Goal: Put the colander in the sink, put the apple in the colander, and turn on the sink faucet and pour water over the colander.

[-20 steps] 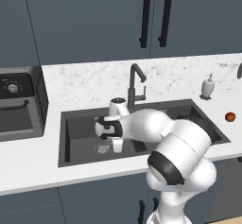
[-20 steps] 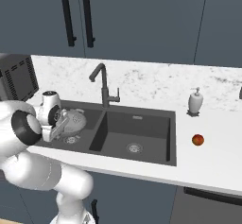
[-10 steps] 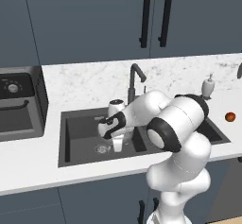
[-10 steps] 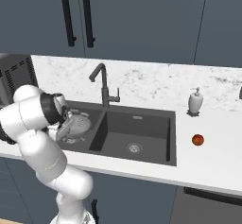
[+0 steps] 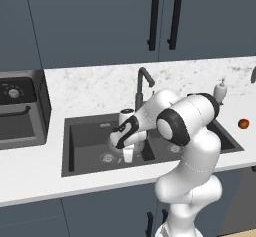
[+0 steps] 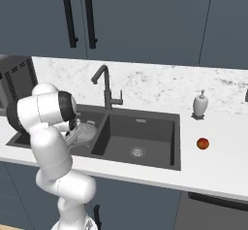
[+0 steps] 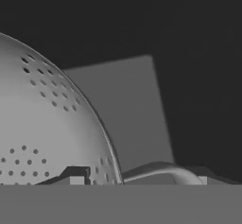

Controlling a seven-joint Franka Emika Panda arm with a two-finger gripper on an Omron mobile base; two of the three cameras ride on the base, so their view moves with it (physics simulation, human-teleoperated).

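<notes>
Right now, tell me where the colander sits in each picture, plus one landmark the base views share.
Left base view: colander at centre, low in the sink's left basin, mostly behind the arm.
Right base view: colander at left of centre, beside the arm.
Hand view: colander fills the lower left.
Shared landmark: faucet.

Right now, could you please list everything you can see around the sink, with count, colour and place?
Dark grey rectangular double-basin sink: one, set in the white marble counter.
Round light-grey perforated metal colander: one, low in the sink basin at the claw.
Small round red-orange apple: one, on the counter beside the sink, apart from it.
Tall dark grey gooseneck faucet: one, behind the divider between basins.
White soap dispenser bottle: one, on the counter behind the apple.
Dark blue upper cabinets with black bar handles: two handles, above the counter.
Black appliance: one, at the counter's far end.
White robot arm with dark joints: one; its claw reaches into the basin by the colander's handle.
</notes>
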